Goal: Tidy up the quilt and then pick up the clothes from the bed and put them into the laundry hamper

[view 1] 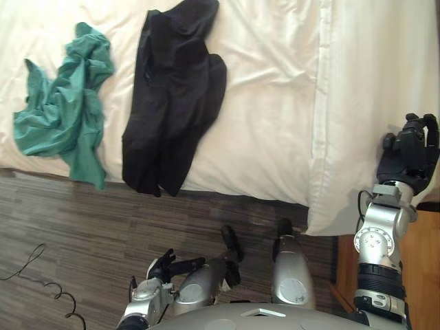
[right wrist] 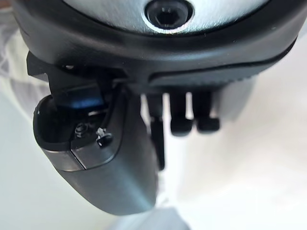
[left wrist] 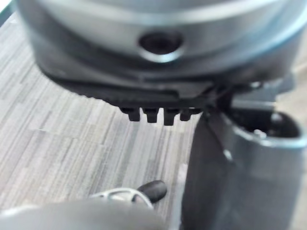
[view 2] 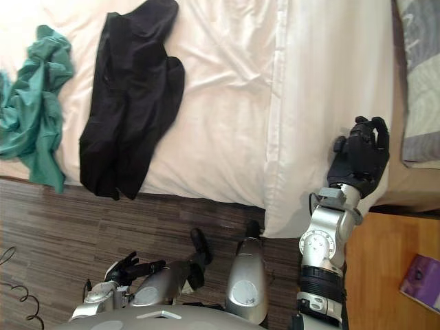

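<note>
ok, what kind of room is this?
Most likely a bedroom. A bed with a white quilt runs across the far side. A green garment and a black garment lie crumpled on the bed near its edge. Wood-look flooring runs alongside.

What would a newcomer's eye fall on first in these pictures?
A black garment sprawls across the bed, its end draped over the near edge, with a crumpled green garment to its left. The right robot hand is raised at the right edge of the white quilt.

Smooth white cloth quilt [view 1: 357,103], matt wood-grain floor [view 1: 82,220].
</note>
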Robot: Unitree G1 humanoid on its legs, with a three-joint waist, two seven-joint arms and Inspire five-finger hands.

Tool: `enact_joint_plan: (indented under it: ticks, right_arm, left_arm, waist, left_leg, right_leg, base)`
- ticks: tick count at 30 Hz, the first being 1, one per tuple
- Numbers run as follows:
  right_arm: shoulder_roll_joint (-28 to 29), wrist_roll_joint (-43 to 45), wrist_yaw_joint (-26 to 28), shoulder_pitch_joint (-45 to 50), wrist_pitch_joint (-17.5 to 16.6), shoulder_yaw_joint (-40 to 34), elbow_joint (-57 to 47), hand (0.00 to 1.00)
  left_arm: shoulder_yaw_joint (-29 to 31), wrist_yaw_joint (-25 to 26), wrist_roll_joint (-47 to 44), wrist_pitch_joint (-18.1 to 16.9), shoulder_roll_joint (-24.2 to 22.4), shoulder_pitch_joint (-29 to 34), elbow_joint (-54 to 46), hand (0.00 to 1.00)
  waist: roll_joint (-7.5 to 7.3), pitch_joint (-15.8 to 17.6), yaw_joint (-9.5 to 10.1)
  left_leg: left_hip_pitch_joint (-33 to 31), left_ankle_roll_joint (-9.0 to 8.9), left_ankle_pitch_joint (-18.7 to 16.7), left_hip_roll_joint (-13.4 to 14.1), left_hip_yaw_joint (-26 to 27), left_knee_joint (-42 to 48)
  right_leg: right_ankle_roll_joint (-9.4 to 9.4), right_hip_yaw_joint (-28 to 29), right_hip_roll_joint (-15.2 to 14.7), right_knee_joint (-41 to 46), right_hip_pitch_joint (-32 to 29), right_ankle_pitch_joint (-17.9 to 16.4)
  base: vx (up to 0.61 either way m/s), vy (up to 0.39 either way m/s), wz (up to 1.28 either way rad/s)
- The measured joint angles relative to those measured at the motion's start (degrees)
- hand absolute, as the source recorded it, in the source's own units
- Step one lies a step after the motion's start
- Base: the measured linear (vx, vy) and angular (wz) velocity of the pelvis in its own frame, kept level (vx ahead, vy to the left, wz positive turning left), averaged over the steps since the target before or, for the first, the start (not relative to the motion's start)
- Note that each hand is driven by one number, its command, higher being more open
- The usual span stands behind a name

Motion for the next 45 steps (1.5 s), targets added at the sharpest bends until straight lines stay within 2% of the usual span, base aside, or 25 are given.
enact_joint_plan:
  ticks: [2, 4, 9, 11, 13, 15, 16, 18, 21, 23, 26, 29, 35, 37, 38, 39, 40, 42, 43, 44, 45]
  right_arm:
    - [3.0, 0.9, 2.5, 1.0, -1.6, 1.4, 2.3, 0.00]
    - [5.3, 2.3, 4.7, 1.1, -2.2, 1.7, 6.0, 0.00]
    - [6.5, 2.2, 8.1, 3.6, -2.3, 3.7, 13.7, 0.00]
    - [7.0, 1.5, 8.1, 4.6, -1.0, 3.4, 18.7, 0.00]
    - [8.0, -2.9, 8.1, 6.8, 1.2, 2.4, 24.7, 0.00]
    - [8.0, -6.9, 8.0, 10.3, 3.7, 2.1, 29.8, 0.00]
    - [8.2, -9.1, 7.9, 12.8, 5.5, 2.1, 33.4, 1.00]
    - [9.2, -10.3, 7.9, 16.9, 7.5, 2.2, 37.6, 1.00]
    - [10.7, -15.8, 8.4, 21.2, 10.2, 2.6, 42.0, 1.00]
    - [11.1, -20.9, 9.2, 23.0, 10.3, 2.0, 42.0, 1.00]
    - [11.2, -31.1, 12.0, 23.4, 10.2, 2.4, 42.1, 1.00]
    - [11.1, -33.7, 14.3, 22.2, 9.8, 2.8, 43.6, 1.00]
    - [8.3, -34.2, 18.6, 18.8, 10.4, 3.5, 49.5, 1.00]
    - [7.2, -34.5, 19.7, 18.1, 10.7, 5.0, 50.7, 1.00]
    - [6.9, -36.4, 20.1, 17.3, 11.1, 5.1, 51.5, 1.00]
    - [6.9, -36.6, 20.2, 16.8, 11.2, 5.5, 51.9, 1.00]
    - [6.7, -36.8, 20.6, 16.0, 11.8, 6.8, 51.8, 1.00]
    - [5.7, -38.6, 20.8, 15.8, 12.0, 7.6, 51.3, 1.00]
    - [5.6, -38.8, 20.8, 15.7, 12.2, 7.8, 51.2, 1.00]
    - [5.4, -39.0, 20.8, 15.5, 12.4, 7.8, 51.1, 1.00]
    - [4.7, -39.8, 20.7, 14.8, 12.5, 7.5, 51.1, 1.00]
  left_arm:
    - [0.1, -0.2, -0.2, -0.3, -0.8, -1.2, -0.5, 1.00]
    - [0.7, -1.2, -0.6, -0.7, -1.7, -1.8, -0.4, 1.00]
    - [4.7, -1.5, -2.5, -3.3, -4.5, -1.8, 0.1, 1.00]
    - [5.8, -1.5, -2.8, -3.7, -5.5, -1.8, 0.3, 1.00]
    - [7.9, -1.5, -2.8, -3.7, -6.3, -1.8, 0.8, 1.00]
    - [9.6, -1.4, -2.8, -3.4, -7.5, -1.8, 1.6, 1.00]
    - [10.8, -1.3, -2.8, -2.9, -8.4, -1.8, 1.9, 1.00]
    - [12.1, -1.2, -2.8, -2.2, -9.2, -1.7, 2.2, 1.00]
    - [12.5, -1.1, -2.5, 0.2, -9.7, -1.5, 2.6, 1.00]
    - [12.5, -0.7, -2.3, 1.3, -9.6, -1.2, 2.6, 1.00]
    - [12.0, 0.4, -2.2, 4.2, -8.7, -0.6, 2.3, 1.00]
    - [10.0, 0.6, -2.2, 6.2, -7.6, -0.4, 2.7, 1.00]
    - [6.7, 1.2, -2.0, 6.4, -6.2, -0.3, 4.5, 1.00]
    - [6.7, 1.7, -2.0, 6.3, -5.7, -0.2, 4.9, 1.00]
    - [6.7, 1.9, -2.0, 6.2, -4.8, -0.3, 4.9, 1.00]
    - [6.7, 2.0, -2.0, 6.2, -4.2, -0.4, 4.6, 1.00]
    - [6.7, 2.2, -2.0, 6.1, -3.2, -0.9, 4.2, 1.00]
    - [7.0, 2.4, -1.8, 5.7, -2.4, -0.9, 3.9, 1.00]
    - [8.2, 2.3, -1.7, 4.9, -2.1, -0.2, 4.2, 1.00]
    - [8.7, 2.0, -1.7, 4.6, -2.0, 0.5, 4.3, 1.00]
    - [9.8, 1.4, -1.7, 3.6, -2.3, 0.8, 5.0, 1.00]
  waist:
    - [-1.70, 1.0, -0.07]
    - [-2.32, 1.3, -0.20]
    - [-2.76, 0.6, -0.54]
    - [-2.87, -0.2, -1.09]
    - [-3.00, -0.9, -0.97]
    - [-2.45, -2.7, -0.50]
    - [-2.17, -3.7, -0.15]
    - [-1.57, -5.7, -0.15]
    - [-1.75, -7.9, -0.15]
    - [-2.53, -9.3, -0.11]
    - [-5.15, -12.6, 0.03]
    - [-6.11, -14.5, 0.16]
    - [-4.45, -16.1, 0.36]
    - [-4.36, -15.9, 0.34]
    - [-5.01, -15.2, 0.45]
    - [-5.52, -14.6, 0.63]
    - [-6.10, -13.2, 0.98]
    - [-6.28, -11.8, 1.58]
    - [-6.79, -11.4, 1.62]
    - [-6.33, -11.4, 1.61]
    - [-5.06, -11.1, 0.79]
  left_leg:
    - [1.1, -0.30, -1.8, 1.2, 3.0, 2.3]
    - [3.9, -0.78, -3.3, 2.0, 5.9, 3.1]
    - [7.1, -2.13, -5.6, 3.5, 10.5, 4.6]
    - [7.5, -2.38, -5.8, 4.3, 11.3, 4.5]
    - [8.8, -2.59, -5.9, 4.8, 11.7, 4.4]
    - [9.8, -3.14, -6.2, 5.3, 11.8, 3.9]
    - [10.7, -3.33, -6.2, 5.4, 11.9, 3.4]
    - [11.2, -3.65, -6.1, 5.5, 11.8, 2.8]
    - [12.7, -4.26, -5.8, 5.6, 11.1, 1.5]
    - [12.9, -4.29, -5.8, 5.6, 10.1, 1.2]
    - [12.9, -4.99, -5.1, 5.7, 6.9, 0.2]
    - [12.9, -5.21, -4.4, 5.7, 4.4, -0.6]
    - [13.1, -5.09, -3.6, 5.3, 2.2, -1.4]
    - [13.6, -5.05, -3.6, 5.1, 2.3, -1.2]
    - [13.3, -4.57, -4.2, 5.3, 2.4, 1.8]
    - [12.3, -4.57, -5.0, 5.7, 2.4, 4.9]
    - [10.4, -4.70, -6.1, 7.2, 2.6, 12.1]
    - [8.5, -4.57, -6.5, 9.0, 2.9, 20.8]
    - [7.4, -5.33, -8.5, 10.2, 2.5, 25.0]
    - [7.6, -4.52, -9.6, 11.3, 2.0, 25.5]
    - [7.7, -4.51, -10.6, 14.7, -0.6, 27.1]
  right_leg:
    - [-0.12, 2.3, 1.3, -0.2, 0.7, 0.1]
    - [-0.22, 4.8, 2.6, -0.5, 2.5, 0.2]
    - [-0.20, 7.7, 4.6, -2.5, 5.2, 0.3]
    - [-0.12, 7.6, 5.3, -4.0, 6.0, 1.0]
    - [-0.14, 7.0, 5.7, -4.6, 7.6, 1.0]
    - [-0.13, 6.4, 6.2, -5.3, 8.7, 1.0]
    - [-0.13, 6.0, 6.3, -5.8, 9.7, 1.0]
    - [-0.13, 4.7, 6.3, -6.3, 10.5, 1.0]
    - [-0.12, 2.6, 6.2, -6.7, 12.2, 1.0]
    - [-0.12, 1.0, 6.0, -7.5, 13.3, 1.0]
    - [-0.12, -2.2, 5.9, -10.4, 16.0, 1.0]
    - [-0.22, -4.6, 6.0, -13.7, 18.2, 1.6]
    - [-0.21, -6.1, 6.5, -20.4, 22.3, 4.9]
    - [-0.21, -5.7, 6.5, -20.2, 22.6, 4.9]
    - [-0.22, -5.2, 6.1, -19.7, 23.2, 4.9]
    - [-0.23, -4.7, 5.8, -19.2, 23.2, 4.9]
    - [-0.23, -3.9, 5.3, -17.7, 23.3, 4.9]
    - [-0.28, -1.7, 4.8, -15.8, 23.1, 4.8]
    - [-0.87, 0.5, 4.3, -15.0, 22.9, 4.3]
    - [-0.92, 1.8, 4.5, -14.5, 22.6, 3.6]
    - [-0.94, 3.7, 4.9, -12.8, 21.6, 2.7]
  base:
    - [0.03, -0.046, -0.63]
    - [0.05, -0.013, -0.79]
    - [0.03, -0.001, -0.51]
    - [0.04, -0.012, -0.09]
    - [0.05, -0.019, -0.02]
    - [0.06, -0.016, 0.00]
    - [0.07, -0.005, 0.02]
    - [0.07, -0.003, 0.10]
    - [0.03, -0.005, 0.14]
    - [0.01, -0.012, 0.32]
    - [-0.01, -0.033, 0.49]
    - [-0.01, -0.036, 0.41]
    - [0.01, 0.001, 0.16]
    - [0.00, 0.013, -0.11]
    - [-0.01, 0.014, -0.13]
    - [-0.04, -0.006, -0.27]
    - [-0.11, -0.027, -0.43]
    - [-0.12, 0.011, -0.54]
    - [-0.05, 0.052, -0.58]
    - [-0.06, 0.104, -0.77]
    - [-0.06, 0.150, -0.78]
